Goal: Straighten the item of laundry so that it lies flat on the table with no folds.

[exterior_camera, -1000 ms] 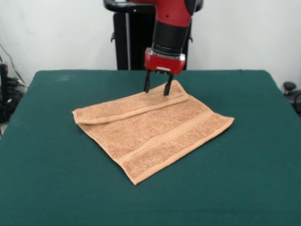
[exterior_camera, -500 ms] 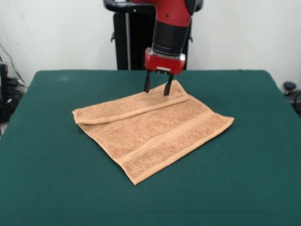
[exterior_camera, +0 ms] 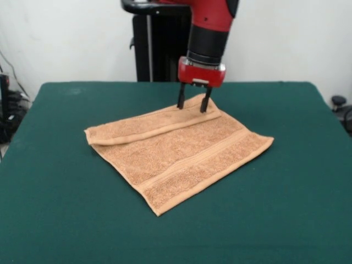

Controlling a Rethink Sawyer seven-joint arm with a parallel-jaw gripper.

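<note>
Nearest you, the dark green table [exterior_camera: 66,220] lies bare across the front of the front view. Just past that, at the centre of the table, you find the orange-tan towel [exterior_camera: 181,157], lying askew like a diamond. One corner points toward you at about 6 o'clock, another reaches out to 3 o'clock, and a third sits at 9 o'clock. A woven band stripe runs along the edge between the 6 and 3 o'clock corners. The far edge, running from 9 o'clock up to 12 o'clock, is folded over onto the towel as a narrow strip, so the towel does not lie flat. At the fold's 12 o'clock end the gripper [exterior_camera: 192,104] comes down from above; its two dark jaws stand apart, released, with tips at the folded corner. Whether they touch the cloth cannot be told.
</note>
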